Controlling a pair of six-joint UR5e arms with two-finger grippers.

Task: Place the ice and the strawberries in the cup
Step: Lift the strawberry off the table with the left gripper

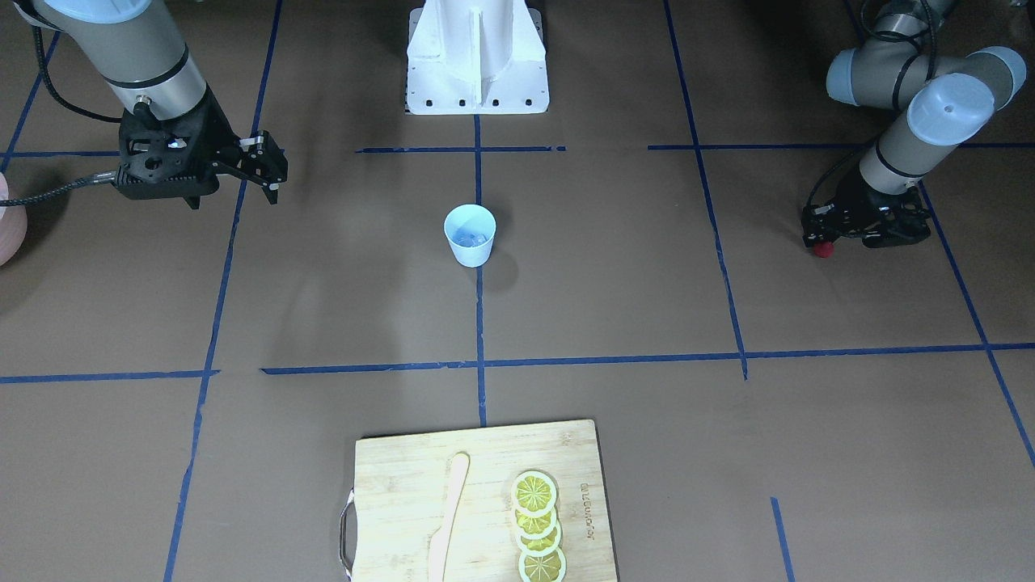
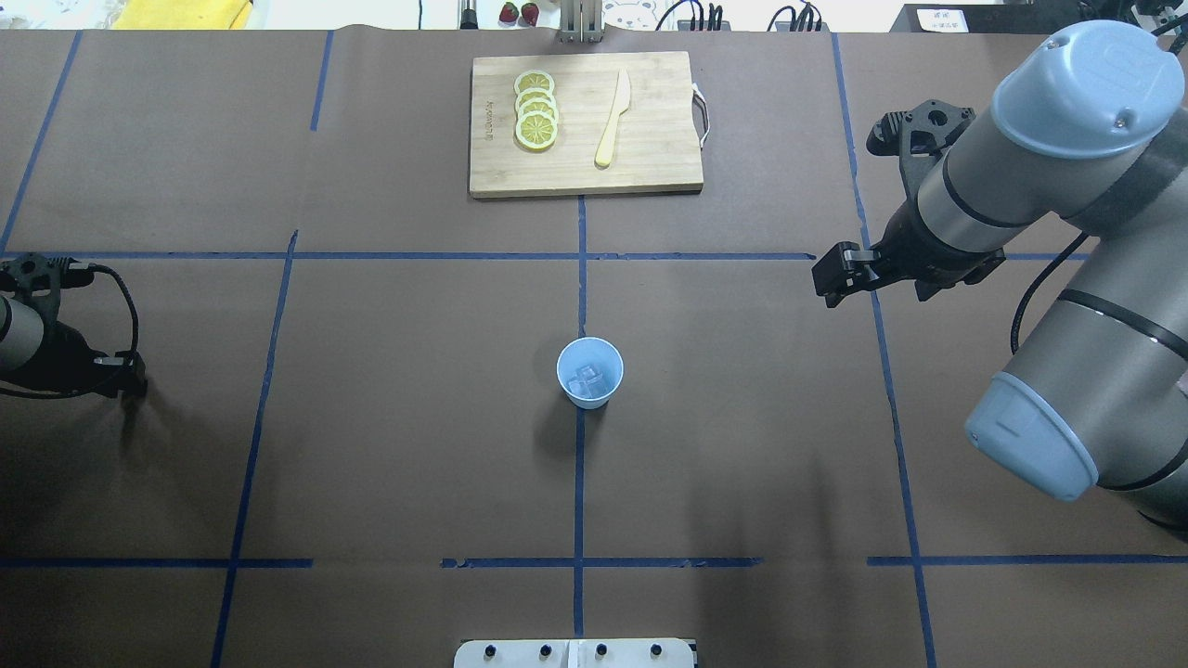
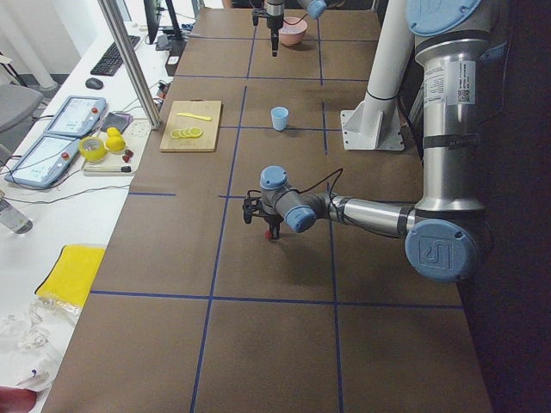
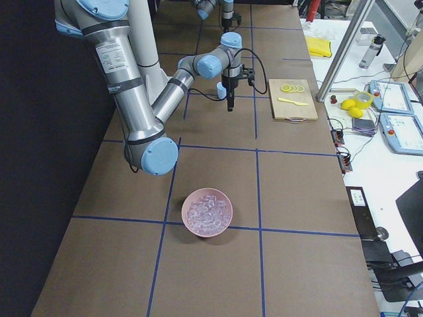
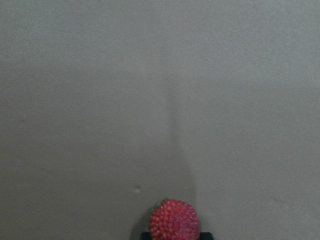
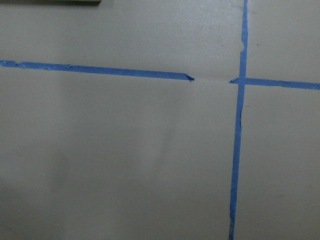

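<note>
The light blue cup (image 1: 470, 235) stands upright at the table's middle and also shows in the overhead view (image 2: 589, 372). Clear ice (image 2: 588, 378) lies inside it. My left gripper (image 1: 826, 242) is low over the table, far to my left of the cup, part open around a small red strawberry (image 1: 823, 248). The berry fills the bottom edge of the left wrist view (image 5: 174, 220). My right gripper (image 1: 271, 174) hangs open and empty, well to my right of the cup; it also shows in the overhead view (image 2: 832, 281).
A pink bowl (image 4: 207, 212) of ice pieces stands at my far right. A wooden cutting board (image 2: 650, 158) with lemon slices (image 2: 536, 109) and a wooden knife (image 2: 613, 119) lies at the table's far edge. Blue tape lines cross the brown table.
</note>
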